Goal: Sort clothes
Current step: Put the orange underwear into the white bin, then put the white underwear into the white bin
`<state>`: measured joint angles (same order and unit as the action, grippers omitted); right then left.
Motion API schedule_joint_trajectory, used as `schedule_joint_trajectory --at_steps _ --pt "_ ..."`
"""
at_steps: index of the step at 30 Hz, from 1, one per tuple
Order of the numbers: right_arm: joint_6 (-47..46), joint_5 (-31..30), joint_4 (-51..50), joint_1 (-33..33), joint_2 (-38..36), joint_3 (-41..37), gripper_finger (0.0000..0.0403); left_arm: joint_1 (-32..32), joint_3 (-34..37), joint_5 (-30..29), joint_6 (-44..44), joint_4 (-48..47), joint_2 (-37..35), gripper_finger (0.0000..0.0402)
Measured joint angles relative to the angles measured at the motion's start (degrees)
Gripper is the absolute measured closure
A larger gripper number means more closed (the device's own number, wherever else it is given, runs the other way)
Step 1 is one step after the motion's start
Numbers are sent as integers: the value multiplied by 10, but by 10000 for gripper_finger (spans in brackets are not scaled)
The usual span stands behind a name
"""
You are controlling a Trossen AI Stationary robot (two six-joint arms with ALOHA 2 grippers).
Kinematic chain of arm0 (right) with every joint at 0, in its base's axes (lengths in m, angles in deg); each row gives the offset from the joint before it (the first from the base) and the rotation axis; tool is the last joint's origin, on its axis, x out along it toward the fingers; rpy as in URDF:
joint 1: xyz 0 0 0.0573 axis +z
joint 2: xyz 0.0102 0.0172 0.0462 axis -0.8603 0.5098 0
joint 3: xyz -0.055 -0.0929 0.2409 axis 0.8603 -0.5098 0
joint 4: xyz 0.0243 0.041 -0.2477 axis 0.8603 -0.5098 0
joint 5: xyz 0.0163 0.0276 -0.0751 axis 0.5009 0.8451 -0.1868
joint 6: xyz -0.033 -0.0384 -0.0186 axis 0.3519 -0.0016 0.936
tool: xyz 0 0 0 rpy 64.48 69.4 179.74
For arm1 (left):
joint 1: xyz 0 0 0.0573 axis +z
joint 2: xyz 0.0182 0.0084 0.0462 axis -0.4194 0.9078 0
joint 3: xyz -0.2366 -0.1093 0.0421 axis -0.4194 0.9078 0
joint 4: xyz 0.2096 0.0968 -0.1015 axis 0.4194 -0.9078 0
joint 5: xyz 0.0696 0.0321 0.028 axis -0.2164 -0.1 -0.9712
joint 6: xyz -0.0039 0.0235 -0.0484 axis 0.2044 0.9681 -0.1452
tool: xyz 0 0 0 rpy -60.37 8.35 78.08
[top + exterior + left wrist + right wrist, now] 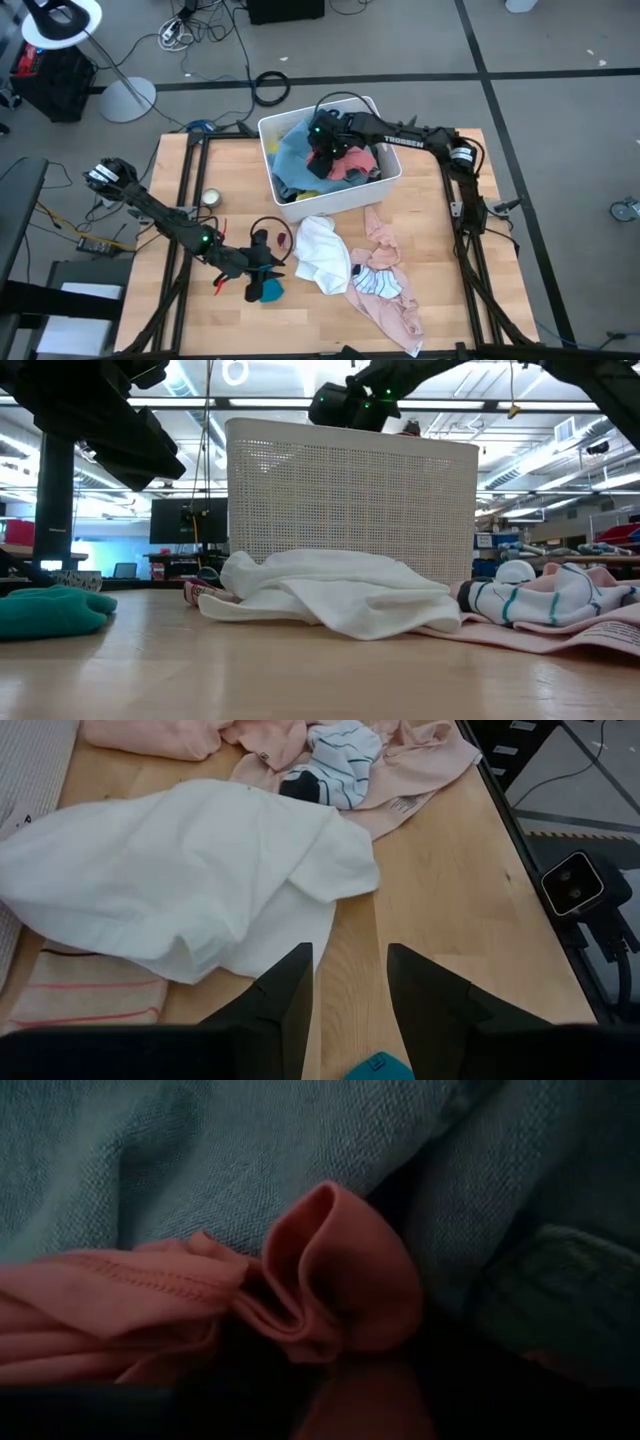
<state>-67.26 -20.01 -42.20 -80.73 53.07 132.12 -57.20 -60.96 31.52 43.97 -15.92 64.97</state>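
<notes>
A white bin (385, 180) at the table's far middle holds clothes: light blue denim (292, 152), a pink piece (352, 165) and dark ones. My right gripper (322, 145) hangs down inside the bin, right over a salmon-pink fold (330, 1270) lying on the blue denim (150, 1160). On the table in front of the bin lie a white garment (322, 252), a pink garment (385, 240) and a striped piece (376, 282). My left gripper (350, 955) is open above the table, left of the white garment (180, 870), over a teal cloth (268, 290).
A small round tin (211, 199) stands left of the bin. A cream cloth with red stripes (90, 995) peeks out from under the white garment. Bare wood (440, 260) lies to the right of the pink garment and along the near edge.
</notes>
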Motion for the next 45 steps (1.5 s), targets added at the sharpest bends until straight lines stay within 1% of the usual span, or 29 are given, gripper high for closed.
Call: schedule_joint_trajectory --at_steps 5,12,18,19,21,25,30,33,35,39,41,45 --pt "2 3 -5 -2 -44 -6 211 0 0 0 1 0 0 266" --pt "3 4 -14 3 -153 -7 211 0 0 0 1 0 0 266" --pt "-6 4 -19 27 -239 -6 211 0 0 0 1 0 0 265" --pt "-7 -2 -23 33 -252 -6 212 0 0 0 1 0 0 265" --pt "-9 -32 -40 51 -278 -6 213 0 0 0 1 0 0 265" --pt "-29 -121 -93 99 -328 -6 216 0 0 0 0 0 0 265" --pt "-102 -182 -164 182 -368 -6 217 0 0 0 -2 0 0 265" --pt "-161 -221 -207 240 -378 -7 217 -6 0 0 -7 1 0 265" --pt "-199 -251 -219 281 -382 -25 217 -14 0 0 -18 1 1 265" --pt "-271 -293 -217 360 -382 -74 217 -40 0 -3 -43 2 9 265" --pt "-308 -312 -205 395 -379 -106 217 -53 0 -19 -55 6 14 265" --pt "-355 -316 -150 448 -361 -177 217 -76 0 -40 -73 7 17 265"
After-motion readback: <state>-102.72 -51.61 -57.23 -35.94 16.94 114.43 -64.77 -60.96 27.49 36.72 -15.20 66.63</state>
